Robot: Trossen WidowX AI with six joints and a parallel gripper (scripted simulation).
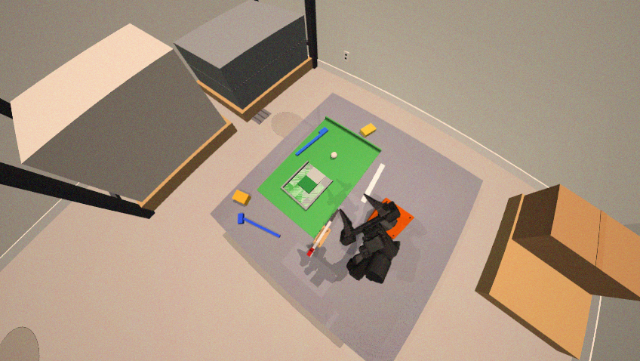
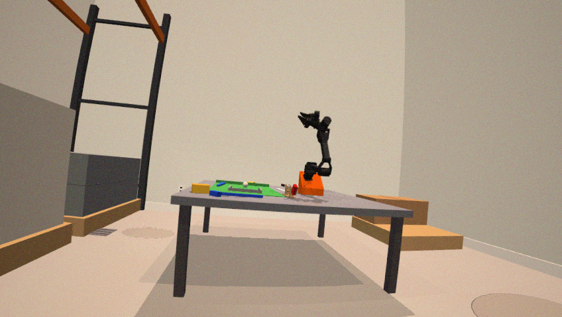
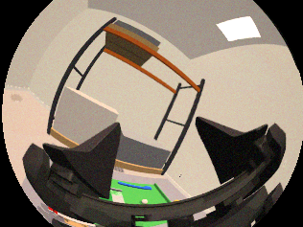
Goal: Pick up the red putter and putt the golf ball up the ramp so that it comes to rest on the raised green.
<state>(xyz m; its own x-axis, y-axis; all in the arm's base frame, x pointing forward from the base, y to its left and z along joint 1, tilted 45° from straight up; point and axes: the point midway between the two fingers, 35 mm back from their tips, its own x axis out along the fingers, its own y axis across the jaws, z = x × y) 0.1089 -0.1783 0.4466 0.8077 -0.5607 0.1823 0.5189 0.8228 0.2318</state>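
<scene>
The tool (image 2: pixel 306 118), fingers spread apart and holding nothing, hangs high above the worktop (image 2: pixel 346 204); the red putter (image 1: pixel 318 239) lies lower centre.

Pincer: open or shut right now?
Open. The pincer is raised high above the table, its fingers spread wide with nothing between them.

Gripper (image 1: pixel 358 211) raised high above worktop (image 1: pixel 416 287); putter (image 1: pixel 320 238) on stand below jaws, ball (image 1: pixel 333 154) on mat beyond, ramp (image 1: pixel 306 184) between.

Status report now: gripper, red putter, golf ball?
Gripper open, empty, raised high. Red putter on its stand, untouched. Golf ball on green mat. Path unobstructed.
</scene>
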